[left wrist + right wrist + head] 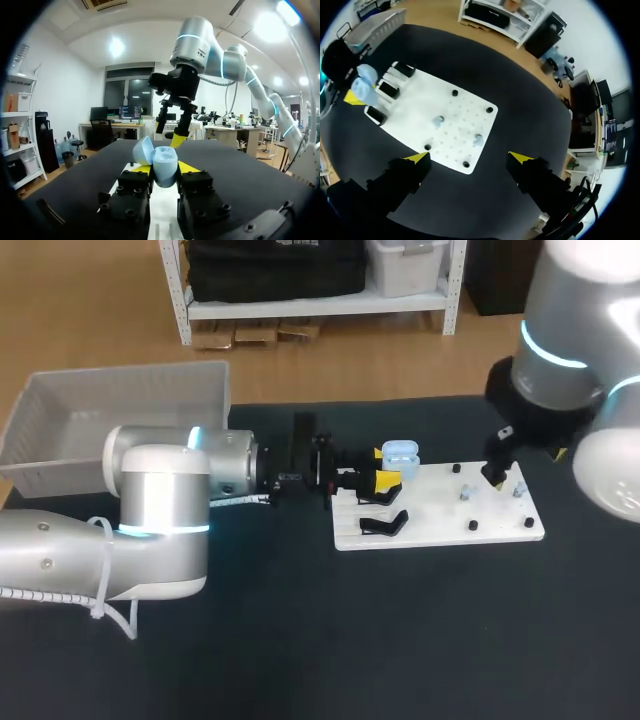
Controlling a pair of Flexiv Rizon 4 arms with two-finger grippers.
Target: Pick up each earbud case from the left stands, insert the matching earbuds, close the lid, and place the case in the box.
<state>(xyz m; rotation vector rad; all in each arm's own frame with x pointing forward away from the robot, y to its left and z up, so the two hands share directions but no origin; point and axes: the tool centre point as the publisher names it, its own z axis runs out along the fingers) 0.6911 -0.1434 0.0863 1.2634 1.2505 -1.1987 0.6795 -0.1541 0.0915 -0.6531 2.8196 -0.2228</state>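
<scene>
A light blue earbud case [399, 453] with its lid open sits between the yellow tips of my left gripper [388, 480], which is shut on it at the left end of the white board [440, 525]. The left wrist view shows the case [164, 166] gripped from both sides, lid [143, 150] tilted back. Two pale earbuds [465, 492] [518, 488] stand on pegs on the board's right half. My right gripper [497, 475] hangs open above them. In the right wrist view it [470, 158] stands over the board's near edge, with the earbuds [438, 120] [479, 140] below.
A grey plastic box [120, 405] stands at the table's back left. A black case stand [385, 524] sits on the board's left front. Small black pegs [454, 92] stand around the earbuds. Dark table surrounds the board.
</scene>
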